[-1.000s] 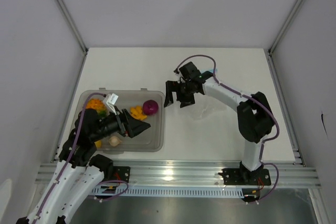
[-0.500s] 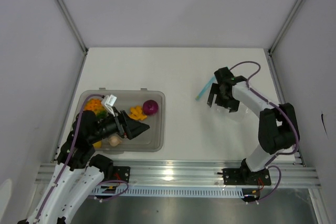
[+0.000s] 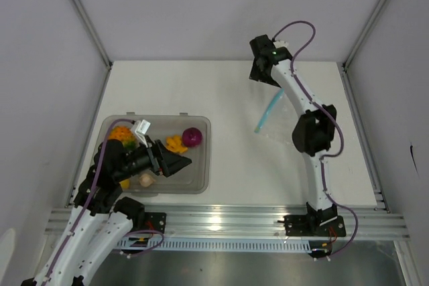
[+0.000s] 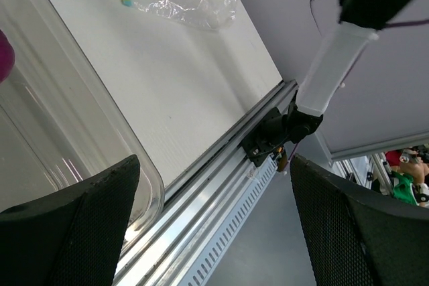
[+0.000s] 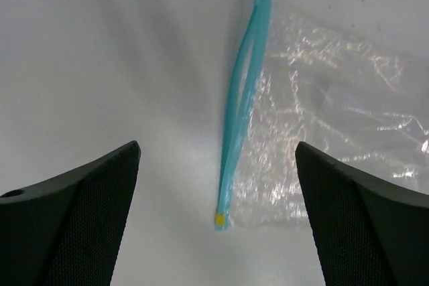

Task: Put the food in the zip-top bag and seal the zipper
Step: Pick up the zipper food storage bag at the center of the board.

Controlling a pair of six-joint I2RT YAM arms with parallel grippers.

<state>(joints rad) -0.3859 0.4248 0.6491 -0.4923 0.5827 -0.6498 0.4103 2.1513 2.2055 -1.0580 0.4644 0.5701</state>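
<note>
Since the right arm was swung up from the bag (image 3: 285,135), the right claw (image 3: 263,72) is seen from above at the table's (image 3: 167,92) far edge. The bag is left flat, well apart from the tub (image 3: 204,165) holding the food (image 3: 192,136) by the left claw (image 3: 175,163). From the left wrist, that claw is shown spread and empty. From the right wrist, its claw is likewise shown empty, and the zipper (image 5: 240,98) slightly parted, a detail lost from above. Filling is judged not yet begun.

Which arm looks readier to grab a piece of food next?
Left. The left gripper, open, hangs over the tub beside the food; the right gripper is open above the bag.
</note>
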